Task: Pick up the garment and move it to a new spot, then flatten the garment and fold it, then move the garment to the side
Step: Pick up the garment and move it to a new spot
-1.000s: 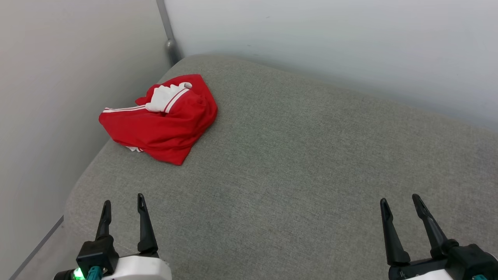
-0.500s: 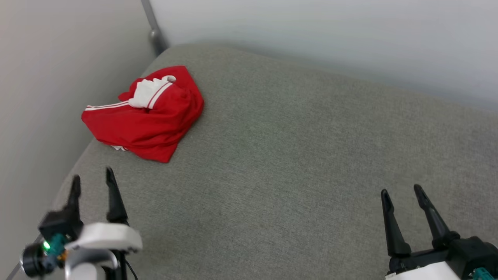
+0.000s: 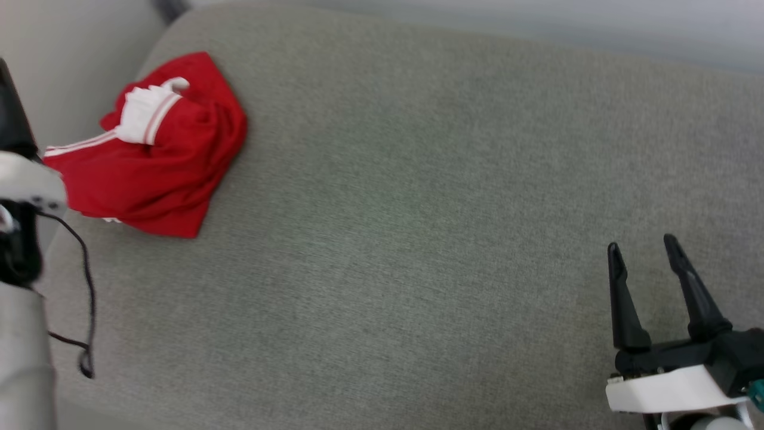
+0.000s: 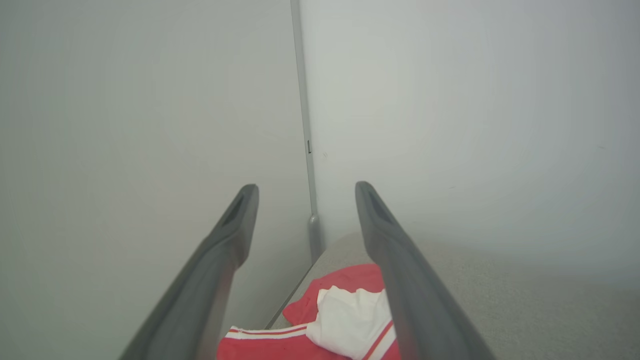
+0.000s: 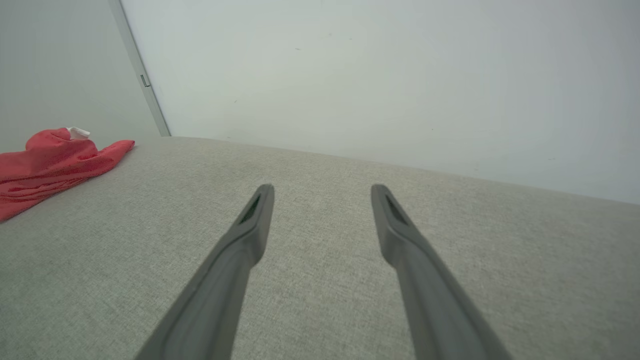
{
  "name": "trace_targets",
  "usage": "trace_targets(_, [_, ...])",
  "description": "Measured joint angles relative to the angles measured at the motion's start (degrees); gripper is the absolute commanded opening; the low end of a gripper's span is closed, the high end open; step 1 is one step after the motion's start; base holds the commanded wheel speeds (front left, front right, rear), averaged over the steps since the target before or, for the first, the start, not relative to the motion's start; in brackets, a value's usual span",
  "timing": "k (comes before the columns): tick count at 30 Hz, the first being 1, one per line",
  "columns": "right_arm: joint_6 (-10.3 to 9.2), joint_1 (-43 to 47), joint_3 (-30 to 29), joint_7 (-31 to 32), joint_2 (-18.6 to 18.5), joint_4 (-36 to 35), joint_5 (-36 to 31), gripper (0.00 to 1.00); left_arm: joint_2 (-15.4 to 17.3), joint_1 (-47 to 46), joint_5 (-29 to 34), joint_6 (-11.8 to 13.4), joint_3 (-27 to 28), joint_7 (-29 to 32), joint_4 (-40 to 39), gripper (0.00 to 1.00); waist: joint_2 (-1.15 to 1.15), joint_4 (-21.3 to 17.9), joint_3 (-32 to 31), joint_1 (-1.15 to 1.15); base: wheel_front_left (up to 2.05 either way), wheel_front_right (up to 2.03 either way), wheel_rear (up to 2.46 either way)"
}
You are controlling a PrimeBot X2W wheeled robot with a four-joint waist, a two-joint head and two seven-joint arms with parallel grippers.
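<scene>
"Since the garment [image 3: 161,161] lies crumpled, can any writing be read?"

"Not legibly; it is folded in on itself. Red cloth, a white sleeve [image 3: 140,113] and striped trim face up. It sits at the grey cushion's [image 3: 418,209] far left corner."

"And the pincers?"

"Both are spread and hold nothing. The right gripper [image 3: 641,245] hovers over the cushion's near right part, well apart from the garment. The left gripper [image 4: 302,190] is by the cushion's left edge, with the garment below its fingertips."

"What differs between views?"

"The left wrist view shows a post [image 4: 306,125] behind the cushion's corner. The head view shows a black cable [image 3: 86,286]."
</scene>
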Motion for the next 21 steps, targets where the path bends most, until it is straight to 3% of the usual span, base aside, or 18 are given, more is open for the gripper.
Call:
trace_targets(5, [0.01,-2.2,-0.5,0.0,0.0,-1.0,-1.2,1.00,5.4,-9.1,-2.3,-1.8,-1.0,9.7,7.3,1.00,0.00,-1.9,4.4,0.00,0.00,0.00,0.00])
trace_targets(11, [0.01,-4.8,-0.9,0.0,0.0,-1.7,-2.2,1.00,10.6,-17.0,-7.1,-3.2,-7.6,28.3,13.8,1.00,0.00,-4.3,8.7,0.00,0.00,0.00,0.00])
trace_targets(17, [0.01,-6.6,-0.9,0.0,0.0,-2.8,-2.6,1.00,16.5,-18.1,-21.4,-3.3,-17.4,52.3,12.4,1.00,0.00,-7.3,12.1,0.01,0.00,0.00,0.00])
trace_targets(21, [0.00,-7.1,-1.1,0.0,0.0,-3.2,-3.0,1.00,21.3,-17.7,-26.1,-3.3,-20.0,58.5,9.8,1.00,0.00,-8.8,14.6,0.01,0.00,0.00,0.00])
